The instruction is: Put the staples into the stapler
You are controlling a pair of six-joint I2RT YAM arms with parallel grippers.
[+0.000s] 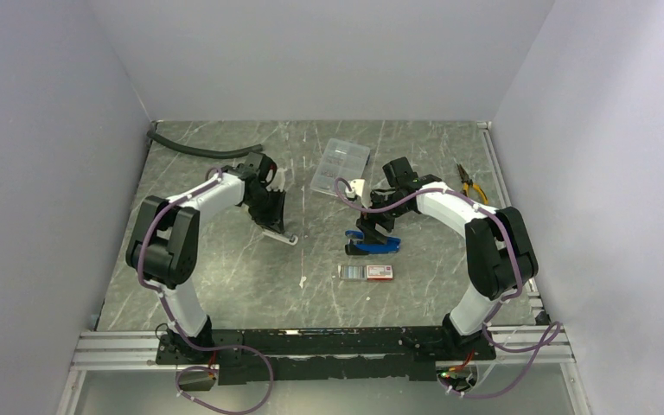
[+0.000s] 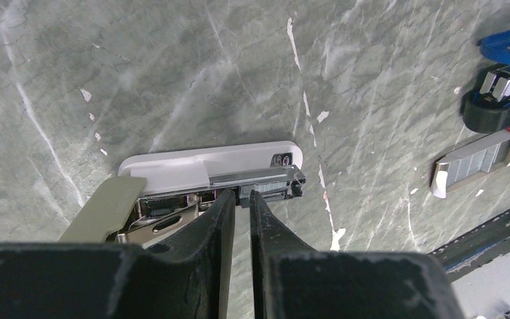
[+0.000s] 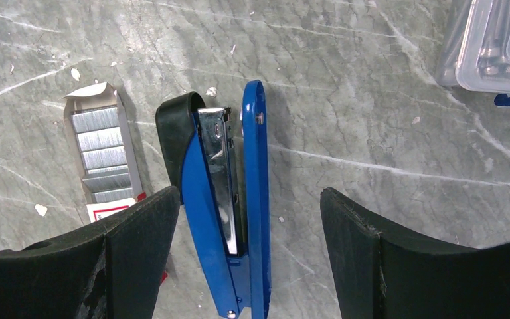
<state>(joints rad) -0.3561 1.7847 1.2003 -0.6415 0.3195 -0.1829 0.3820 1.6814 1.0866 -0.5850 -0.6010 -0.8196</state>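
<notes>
A white stapler (image 2: 206, 163) lies on the table with its metal magazine (image 2: 259, 176) open; it also shows in the top view (image 1: 281, 238). My left gripper (image 2: 240, 195) is closed down on the end of a grey strip of staples (image 2: 272, 191) lying in that magazine. A blue stapler (image 3: 229, 199) lies on its side, opened, between the wide-open fingers of my right gripper (image 3: 249, 196), which do not touch it. The staples (image 3: 103, 156) lie in a grey tray pulled out of a white box with a red end (image 3: 109, 211), in front of the blue stapler.
A clear compartment case (image 1: 340, 164) lies at the back centre, with orange-handled pliers (image 1: 471, 183) at the back right. A black hose (image 1: 199, 147) lies at the back left. The staple box (image 1: 366, 271) sits in front of the blue stapler (image 1: 372, 245).
</notes>
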